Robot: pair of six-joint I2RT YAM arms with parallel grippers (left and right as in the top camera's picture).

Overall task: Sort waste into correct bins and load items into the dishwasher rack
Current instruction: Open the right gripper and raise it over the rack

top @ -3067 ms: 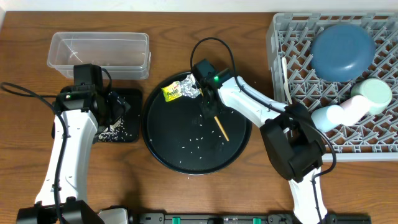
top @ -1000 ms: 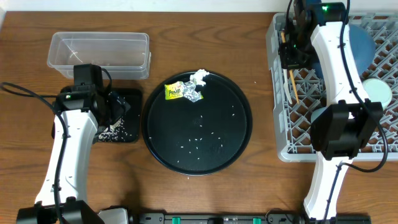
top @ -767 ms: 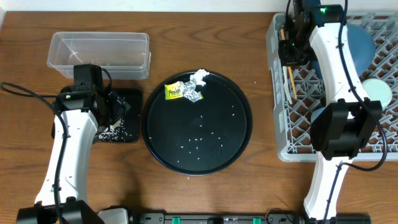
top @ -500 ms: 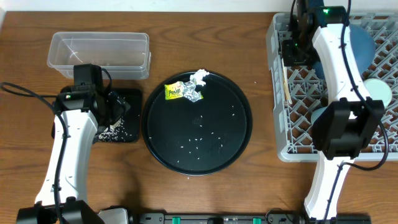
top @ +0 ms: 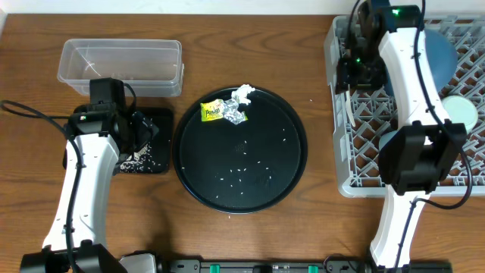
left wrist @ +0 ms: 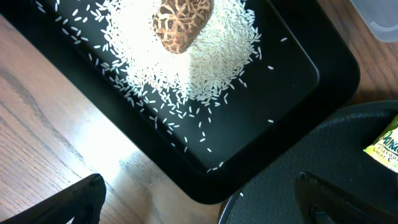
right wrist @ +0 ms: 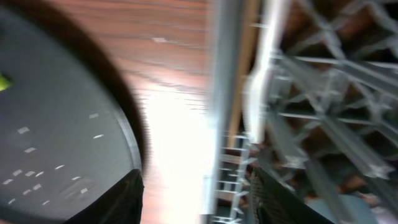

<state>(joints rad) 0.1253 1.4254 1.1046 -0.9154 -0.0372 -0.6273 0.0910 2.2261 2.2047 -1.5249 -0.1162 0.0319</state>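
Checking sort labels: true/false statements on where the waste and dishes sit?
The small yellow wrapper lies on the large round black tray. True.
The white rice pile is in the clear plastic rectangular tub. False: it is in the shallow black rectangular tray.
The brown food lump sits on that rice. True.
The large dark blue bowl is on the round tray. False: it is in the grey plastic rack.
The left claw is shut on the lump. False: it is open.
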